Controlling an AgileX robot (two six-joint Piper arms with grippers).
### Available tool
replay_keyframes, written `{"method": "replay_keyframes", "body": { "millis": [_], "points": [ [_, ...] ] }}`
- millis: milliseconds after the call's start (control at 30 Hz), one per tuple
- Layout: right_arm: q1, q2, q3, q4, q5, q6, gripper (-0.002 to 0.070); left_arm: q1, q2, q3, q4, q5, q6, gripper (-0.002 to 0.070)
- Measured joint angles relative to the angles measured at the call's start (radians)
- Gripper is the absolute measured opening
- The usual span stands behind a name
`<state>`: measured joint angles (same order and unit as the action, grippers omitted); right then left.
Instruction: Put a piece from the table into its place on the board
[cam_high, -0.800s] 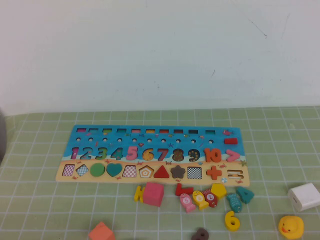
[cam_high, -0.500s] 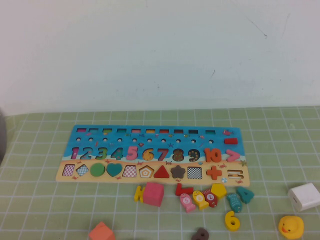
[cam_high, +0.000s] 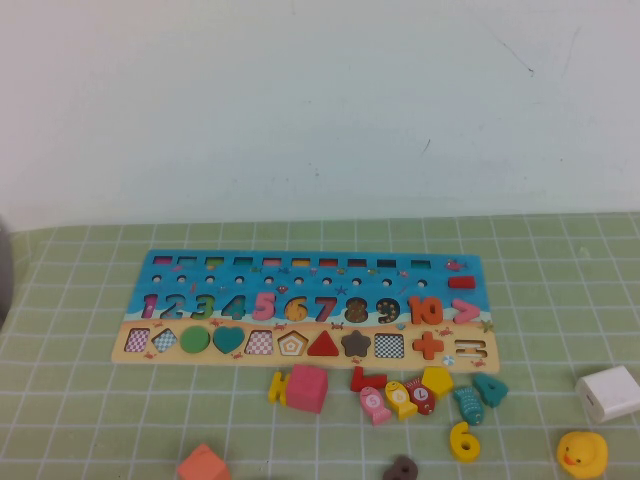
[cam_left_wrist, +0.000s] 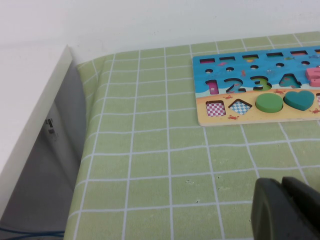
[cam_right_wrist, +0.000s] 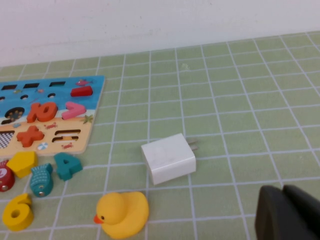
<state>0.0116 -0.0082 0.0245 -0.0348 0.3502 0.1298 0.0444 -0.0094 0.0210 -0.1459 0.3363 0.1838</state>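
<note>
Both sets of jaws look clenched with nothing between them: the left gripper (cam_left_wrist: 290, 210) shows only in its own wrist view, dark fingers pressed together over bare green cloth near the board's 1-2-3 end, and the right gripper (cam_right_wrist: 292, 215) sits the same way over the cloth beyond the white charger (cam_right_wrist: 169, 158) and rubber duck (cam_right_wrist: 121, 214). Neither arm appears in the high view at all.

As for what changed over the last second, honestly nothing; every piece lies exactly where it was, so I'd say the task hasn't started.

The yellow 6 (cam_high: 464, 441) lies flat on the table well in front of the board (cam_high: 300, 305), right of the loose cluster, near the teal fish (cam_high: 467, 404). The 6 recess (cam_high: 296, 308) shows an orange-tan fill, so I can't tell if it's really empty. The right arm looks closer to the piece, so my guess is that it goes for it
</note>
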Motion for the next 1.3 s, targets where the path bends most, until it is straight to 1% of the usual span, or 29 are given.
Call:
{"method": "replay_keyframes", "body": {
  "millis": [100,167,233,300,367,400,467,667,733,833,933,1033,1133,1300],
  "points": [
    [0.000,0.000,0.000,0.020,0.000,0.004,-0.0001,0.000,0.000,0.000,0.000,0.000,0.000,-0.0001],
    [0.000,0.000,0.000,0.083,0.000,0.019,-0.0001,0.000,0.000,0.000,0.000,0.000,0.000,-0.0001],
    [0.000,0.000,0.000,0.202,0.000,0.069,-0.0001,0.000,0.000,0.000,0.000,0.000,0.000,-0.0001],
    [0.000,0.000,0.000,0.407,0.008,0.147,-0.0001,0.000,0.000,0.000,0.000,0.000,0.000,-0.0001],
    [0.000,0.000,0.002,0.572,0.008,0.189,-0.0001,0.000,0.000,0.000,0.000,0.000,0.000,-0.0001],
    [0.000,0.000,0.002,0.637,0.004,0.198,-0.0001,0.000,0.000,0.000,0.000,0.000,0.000,-0.0001],
    [0.000,0.000,0.002,0.705,-0.008,0.203,-0.0001,0.000,0.000,0.000,0.000,0.000,0.000,-0.0001],
    [0.000,0.000,0.002,0.737,-0.048,0.171,-0.0001,0.000,0.000,0.000,0.000,0.000,0.000,-0.0001],
    [0.000,0.000,0.002,0.740,-0.050,0.097,-0.0001,0.000,0.000,0.000,0.000,0.000,0.000,-0.0001],
    [0.000,0.000,-0.021,0.741,-0.019,-0.076,-0.0001,0.000,0.000,0.000,0.000,0.000,0.000,-0.0001],
    [0.000,0.020,-0.103,0.710,0.050,-0.230,-0.0001,0.000,0.000,0.000,0.000,0.000,0.000,-0.0001],
    [0.000,0.121,-0.218,0.633,0.134,-0.295,-0.0001,0.000,0.000,0.000,0.000,0.000,0.000,-0.0001],
    [0.000,0.273,-0.354,0.575,0.253,-0.338,-0.0001,0.000,0.000,0.000,0.000,0.000,0.000,-0.0001],
    [0.000,0.576,-0.645,0.556,0.494,-0.543,-0.0001,0.000,0.000,0.000,0.000,0.000,0.000,-0.0001]
  ]
}}
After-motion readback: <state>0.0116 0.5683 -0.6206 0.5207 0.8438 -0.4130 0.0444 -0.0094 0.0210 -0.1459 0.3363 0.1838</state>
